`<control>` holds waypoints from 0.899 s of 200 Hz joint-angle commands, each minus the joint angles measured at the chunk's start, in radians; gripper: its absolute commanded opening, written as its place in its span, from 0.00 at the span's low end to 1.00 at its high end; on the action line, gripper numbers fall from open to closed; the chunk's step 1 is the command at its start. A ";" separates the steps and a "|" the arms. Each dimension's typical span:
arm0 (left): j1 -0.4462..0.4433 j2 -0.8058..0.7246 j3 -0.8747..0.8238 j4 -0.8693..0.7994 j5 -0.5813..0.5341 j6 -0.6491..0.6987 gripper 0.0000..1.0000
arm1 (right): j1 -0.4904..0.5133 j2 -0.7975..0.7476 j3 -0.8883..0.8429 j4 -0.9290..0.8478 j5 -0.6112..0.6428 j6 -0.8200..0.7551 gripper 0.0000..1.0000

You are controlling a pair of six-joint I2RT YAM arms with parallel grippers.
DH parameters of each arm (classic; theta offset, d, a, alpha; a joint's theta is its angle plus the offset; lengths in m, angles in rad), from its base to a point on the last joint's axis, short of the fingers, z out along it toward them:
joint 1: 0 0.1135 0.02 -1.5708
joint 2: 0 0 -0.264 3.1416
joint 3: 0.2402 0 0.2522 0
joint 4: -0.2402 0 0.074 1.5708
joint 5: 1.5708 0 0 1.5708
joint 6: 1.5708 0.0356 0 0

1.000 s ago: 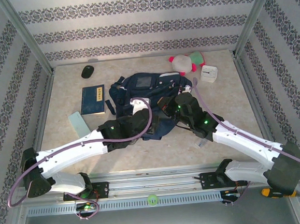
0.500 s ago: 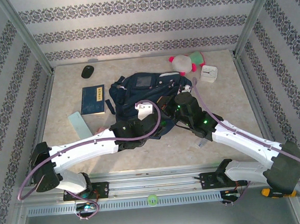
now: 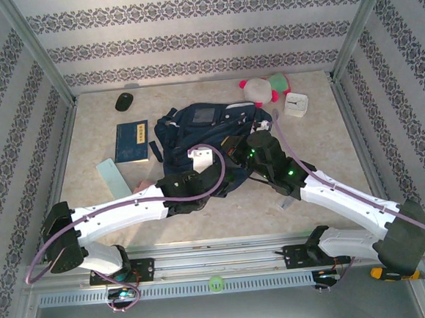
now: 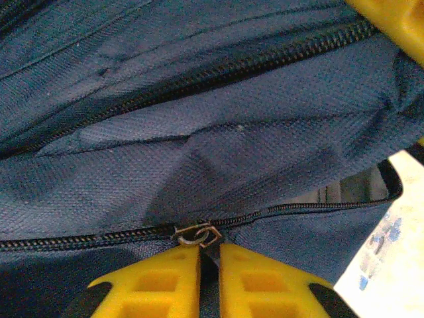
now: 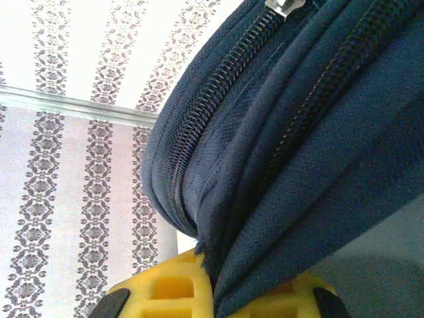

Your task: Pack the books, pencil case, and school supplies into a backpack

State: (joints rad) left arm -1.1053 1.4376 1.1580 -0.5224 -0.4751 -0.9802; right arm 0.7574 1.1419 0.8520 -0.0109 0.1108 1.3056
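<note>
Teal square point(image 3: 112, 176): lying flat at nine o'clock on the table point(image 3: 323, 165), well apart from the bag, with a small pale pink piece point(image 3: 137, 185) sitting just to its right. Both are waiting to go in.
Navy book point(image 3: 132, 141): resting at ten o'clock, just left of the bag, gold lettering facing up, not packed yet.
Left gripper point(image 4: 209, 265): the yellow fingers are nearly touching, closing around the dark tab of the zipper pull point(image 4: 197, 233) at six o'clock in its wrist view.
Backpack point(image 3: 202, 123): sprawling at the table's centre, grey patch pointing toward twelve. I cannot tell how far the zipper is parted.
Right gripper point(image 5: 212, 285): clamping tight on a fold of the bag's navy fabric, right beside a zipper track, and bracing it.
Step in hand: by my read, they are opening the main compartment, one claw closing on the pull and one anchoring the cloth.
Next move: it is looking like a steady draw along the teeth, in line with the track, while the right side is holding the fabric taut so the tab is not slipping free.
</note>
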 commanded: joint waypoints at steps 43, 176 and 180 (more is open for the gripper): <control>0.049 -0.054 -0.074 0.100 0.036 -0.063 0.27 | 0.022 -0.007 0.082 0.114 -0.001 -0.040 0.00; 0.091 -0.143 -0.156 0.116 0.078 -0.079 0.57 | 0.046 -0.021 0.102 0.056 0.007 -0.040 0.00; 0.091 -0.143 -0.147 0.100 0.080 -0.068 0.60 | 0.049 -0.018 0.104 0.059 0.006 -0.034 0.00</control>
State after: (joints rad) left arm -1.0447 1.3323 1.0195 -0.3771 -0.3771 -1.0767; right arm 0.8013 1.1603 0.8780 -0.0551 0.1112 1.2583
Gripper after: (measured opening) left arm 0.548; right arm 0.042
